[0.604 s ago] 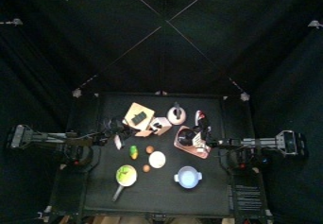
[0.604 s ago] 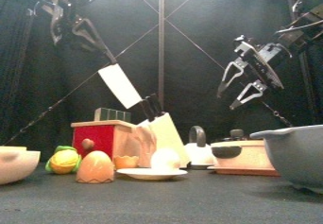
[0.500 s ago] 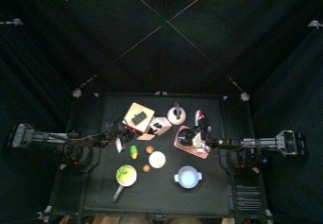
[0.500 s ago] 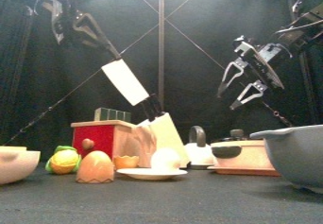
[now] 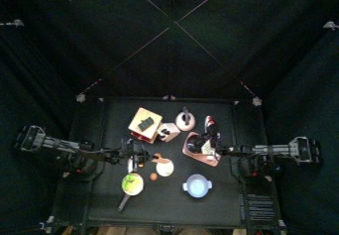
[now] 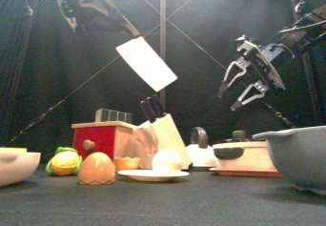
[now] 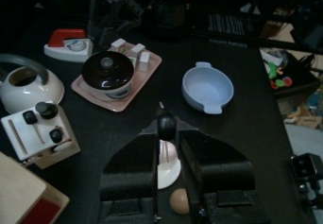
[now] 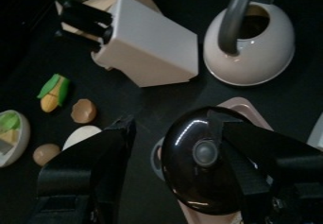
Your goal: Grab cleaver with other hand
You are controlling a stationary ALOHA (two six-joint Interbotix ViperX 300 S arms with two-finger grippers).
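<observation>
1. Black curtains pen in a small black desk crowded with toy kitchenware: a knife block, a kettle, a bowl.
2. High in front of the block, the left hand pinches the cleaver by its handle; the pale blade hangs tilted, well clear of everything on the desk. In the left wrist view the handle shows between the closed fingers.
3. Over to the right, the right hand hangs much lower, fingers spread and empty, well apart from the cleaver.
4. As I judge it, the lift is done and the handover is not: the two hands must meet, the right must close on the cleaver, and the left must let go.
</observation>
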